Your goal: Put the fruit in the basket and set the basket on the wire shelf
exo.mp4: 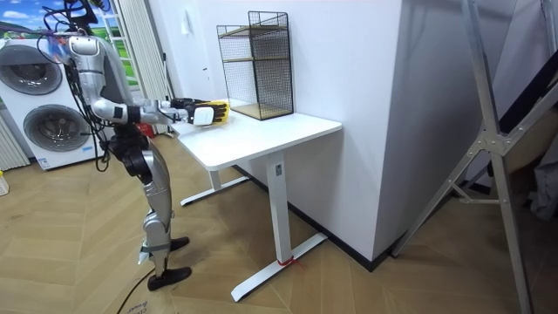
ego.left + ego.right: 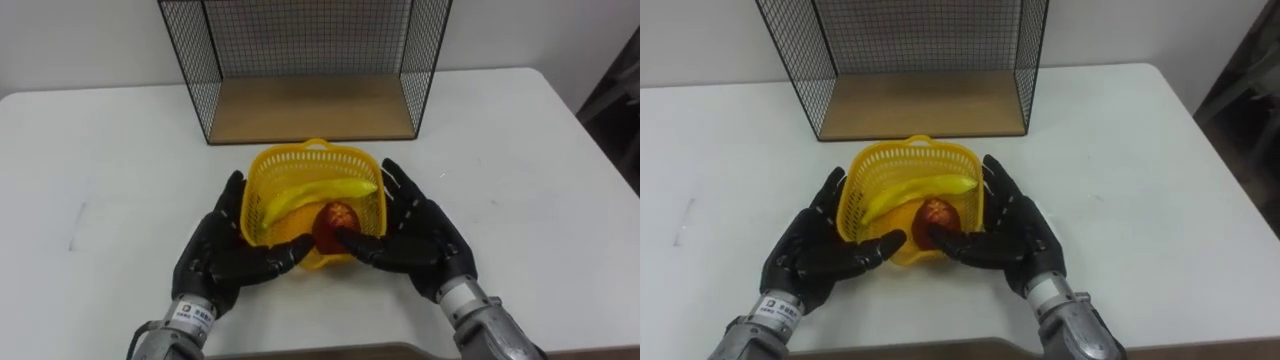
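A white bench [image 2: 520,150] stands against a white wall, and in the room view it rests on a wood floor [image 1: 349,288] with two washing machines [image 1: 39,105] behind the robot. The robot stands upright at the bench's end on the room view's left, both arms reaching forward over the top.

At the back of the bench sits the black wire shelf [image 2: 300,40], its open front facing the robot and a wooden board as its floor. Just in front of it, near the robot's edge of the bench, is the yellow basket [image 2: 268,165]. A banana [image 2: 310,195] lies across the inside of it, and a round red fruit [image 2: 338,218] sits beside the banana at the near side.

The left hand [image 2: 215,255] lies flat against the basket's left wall and the right hand [image 2: 420,240] against its right wall. The fingers of both are stretched out straight along the sides, and the thumbs reach in toward the basket's near wall. The basket is clasped between the two palms. I cannot tell whether its bottom touches the bench or is raised off it.
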`<state>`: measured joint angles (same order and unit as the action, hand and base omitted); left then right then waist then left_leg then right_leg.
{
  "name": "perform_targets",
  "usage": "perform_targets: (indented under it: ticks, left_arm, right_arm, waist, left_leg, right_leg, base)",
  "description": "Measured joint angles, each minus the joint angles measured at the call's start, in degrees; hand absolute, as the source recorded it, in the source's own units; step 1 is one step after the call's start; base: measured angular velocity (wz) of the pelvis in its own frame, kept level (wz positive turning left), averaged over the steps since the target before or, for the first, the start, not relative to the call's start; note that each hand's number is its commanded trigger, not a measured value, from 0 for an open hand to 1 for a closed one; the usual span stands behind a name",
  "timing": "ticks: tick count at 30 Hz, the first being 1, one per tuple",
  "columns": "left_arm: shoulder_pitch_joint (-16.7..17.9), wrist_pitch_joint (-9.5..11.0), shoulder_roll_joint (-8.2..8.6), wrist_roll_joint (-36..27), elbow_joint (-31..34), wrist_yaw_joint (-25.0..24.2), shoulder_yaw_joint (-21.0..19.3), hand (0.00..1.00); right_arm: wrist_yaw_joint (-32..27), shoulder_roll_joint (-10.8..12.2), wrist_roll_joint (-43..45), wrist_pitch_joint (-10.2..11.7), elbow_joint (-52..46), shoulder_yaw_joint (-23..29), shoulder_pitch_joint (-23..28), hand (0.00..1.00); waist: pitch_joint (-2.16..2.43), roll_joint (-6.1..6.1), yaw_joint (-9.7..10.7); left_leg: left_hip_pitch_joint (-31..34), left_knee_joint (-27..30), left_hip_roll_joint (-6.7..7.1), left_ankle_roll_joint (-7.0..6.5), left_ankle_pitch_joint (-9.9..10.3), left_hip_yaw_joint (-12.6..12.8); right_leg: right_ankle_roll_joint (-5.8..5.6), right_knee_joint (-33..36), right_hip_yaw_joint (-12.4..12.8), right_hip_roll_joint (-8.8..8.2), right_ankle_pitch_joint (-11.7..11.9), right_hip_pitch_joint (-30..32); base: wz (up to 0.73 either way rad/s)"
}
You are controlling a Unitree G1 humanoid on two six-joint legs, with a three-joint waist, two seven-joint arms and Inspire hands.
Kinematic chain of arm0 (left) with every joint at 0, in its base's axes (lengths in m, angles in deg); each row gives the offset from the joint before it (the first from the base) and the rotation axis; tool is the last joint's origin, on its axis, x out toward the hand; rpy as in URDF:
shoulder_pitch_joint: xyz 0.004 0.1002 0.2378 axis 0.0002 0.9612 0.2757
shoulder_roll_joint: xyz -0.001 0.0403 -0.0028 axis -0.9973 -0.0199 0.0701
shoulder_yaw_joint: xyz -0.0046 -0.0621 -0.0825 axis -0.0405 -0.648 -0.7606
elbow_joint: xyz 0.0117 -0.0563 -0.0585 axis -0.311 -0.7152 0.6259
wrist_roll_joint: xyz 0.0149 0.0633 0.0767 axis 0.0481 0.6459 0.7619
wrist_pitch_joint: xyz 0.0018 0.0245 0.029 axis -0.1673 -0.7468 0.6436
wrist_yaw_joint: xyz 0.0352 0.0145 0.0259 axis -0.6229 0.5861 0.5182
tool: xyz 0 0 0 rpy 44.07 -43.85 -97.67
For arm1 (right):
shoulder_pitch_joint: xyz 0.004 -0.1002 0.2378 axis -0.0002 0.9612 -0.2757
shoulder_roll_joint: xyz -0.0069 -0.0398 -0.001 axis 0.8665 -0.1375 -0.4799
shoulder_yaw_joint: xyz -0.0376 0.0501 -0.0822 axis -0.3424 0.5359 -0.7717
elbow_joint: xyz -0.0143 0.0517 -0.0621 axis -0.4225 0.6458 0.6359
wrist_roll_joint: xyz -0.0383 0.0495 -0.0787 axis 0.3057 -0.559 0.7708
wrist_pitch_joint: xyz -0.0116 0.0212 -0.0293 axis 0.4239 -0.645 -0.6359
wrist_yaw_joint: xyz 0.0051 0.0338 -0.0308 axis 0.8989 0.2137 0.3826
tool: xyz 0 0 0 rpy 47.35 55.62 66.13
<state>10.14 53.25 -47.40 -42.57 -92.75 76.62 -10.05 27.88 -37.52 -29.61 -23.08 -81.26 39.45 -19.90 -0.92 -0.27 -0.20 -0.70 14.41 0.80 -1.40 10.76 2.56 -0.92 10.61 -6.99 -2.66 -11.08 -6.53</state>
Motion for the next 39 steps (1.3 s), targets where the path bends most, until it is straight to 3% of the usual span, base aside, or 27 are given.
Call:
perform_targets:
  ticks: [26, 39]
  left_arm:
    - [-0.2, 0.0, 0.81, -0.1, -0.3, 1.6, 2.5, 0.00]
    - [-2.9, 0.2, 0.93, -0.1, 0.6, 5.5, 2.8, 0.00]
  right_arm:
    - [-0.1, 1.2, 0.3, 0.0, 0.2, -0.6, -0.3, 0.00]
    - [-1.7, 2.6, 0.2, 0.6, 1.3, -1.7, -5.4, 0.00]
  waist:
    - [-0.21, -0.92, 0.0]
    - [-0.22, -1.12, -0.1]
  left_leg:
    - [0.3, 0.3, -0.08, -0.01, 0.0, 0.0]
    - [1.2, 0.9, -0.12, -0.02, 0.0, -0.2]
  right_leg:
    - [0.01, 0.2, 0.0, 0.06, 0.0, 0.0]
    - [0.01, 1.0, -0.5, 0.04, 0.0, 1.0]
  base:
    - [0.00]
    - [0.00]
